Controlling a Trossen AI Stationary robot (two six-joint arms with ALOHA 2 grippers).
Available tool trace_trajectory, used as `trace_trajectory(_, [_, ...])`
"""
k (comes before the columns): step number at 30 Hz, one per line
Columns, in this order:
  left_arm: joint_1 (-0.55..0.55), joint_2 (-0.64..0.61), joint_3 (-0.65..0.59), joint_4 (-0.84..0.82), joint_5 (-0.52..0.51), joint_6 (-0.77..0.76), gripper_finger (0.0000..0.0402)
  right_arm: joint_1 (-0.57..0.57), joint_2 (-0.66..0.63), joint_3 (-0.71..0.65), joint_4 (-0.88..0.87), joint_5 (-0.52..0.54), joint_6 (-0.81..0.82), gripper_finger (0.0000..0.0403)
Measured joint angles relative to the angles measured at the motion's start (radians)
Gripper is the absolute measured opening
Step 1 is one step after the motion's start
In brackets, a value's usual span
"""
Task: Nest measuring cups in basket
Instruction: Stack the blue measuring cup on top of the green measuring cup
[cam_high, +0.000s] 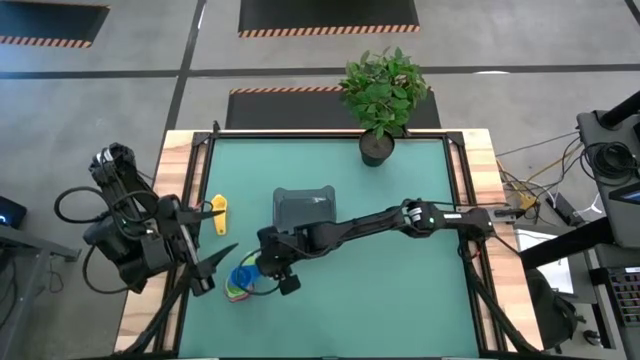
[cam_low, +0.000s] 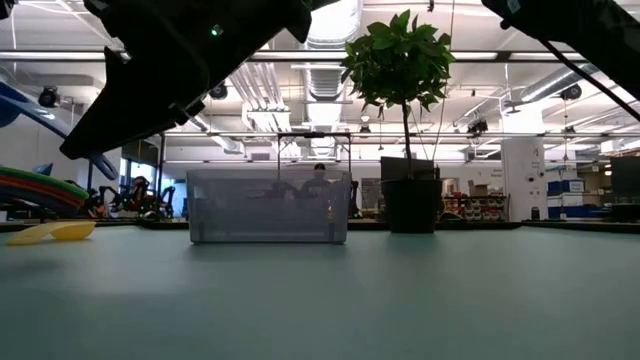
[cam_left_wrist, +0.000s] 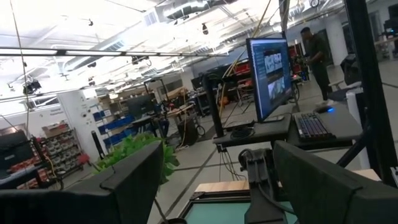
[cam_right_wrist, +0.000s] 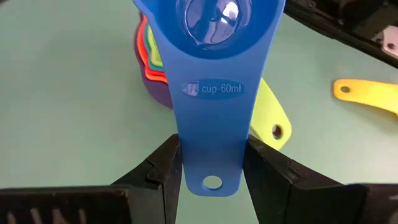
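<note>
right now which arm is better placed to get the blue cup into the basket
Right. The right gripper already pinches the blue cup by its handle, close to the basket. The left gripper sits at the table's left edge, holding nothing.

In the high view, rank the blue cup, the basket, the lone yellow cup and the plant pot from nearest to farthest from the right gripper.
1. blue cup, at the right gripper, over the stack.
2. basket, just beyond, mid-table.
3. yellow cup, toward the left arm.
4. plant pot, at the far edge.

Even, bright overhead lighting from ceiling strip lights (cam_low: 330, 60) casts soft shadows on the green table (cam_high: 400, 280). Glare marks the blue measuring cup (cam_right_wrist: 214, 74). Nearby arm parts appear dark and blurred.
</note>
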Motion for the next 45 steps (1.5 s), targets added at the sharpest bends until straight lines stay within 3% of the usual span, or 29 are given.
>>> trace_trajectory(11, [0.000, 0.000, 0.000, 0.001, 0.007, 0.015, 0.0284, 0.000, 0.001, -0.009, 0.027, -0.004, -0.013, 0.0167])
trace_trajectory(19, [0.000, 0.000, 0.000, 0.001, 0.007, 0.016, 0.0284, 0.000, 0.001, -0.008, 0.027, -0.003, -0.018, 0.0171])
trace_trajectory(23, [0.000, 0.001, 0.000, 0.000, -0.008, 0.016, 0.0284, 0.000, -0.011, 0.015, -0.079, -0.002, -0.035, 0.0171])
trace_trajectory(27, [-0.001, 0.001, -0.009, -0.057, -0.114, -0.013, 0.0284, 0.000, -0.065, 0.030, -0.232, 0.005, -0.034, 0.0165])
trace_trajectory(36, [-0.001, 0.006, -0.074, -0.250, -0.270, -0.261, 0.0260, 0.029, -0.213, -0.021, -0.597, 0.006, 0.035, 0.0119])
trace_trajectory(41, [0.000, 0.029, -0.126, -0.259, -0.173, -0.344, 0.0224, 0.066, -0.323, -0.130, -0.600, 0.043, 0.065, 0.0082])
trace_trajectory(45, [0.007, 0.048, -0.170, -0.326, 0.058, -0.414, 0.0187, 0.102, -0.441, -0.286, -0.481, 0.127, 0.082, 0.0054])
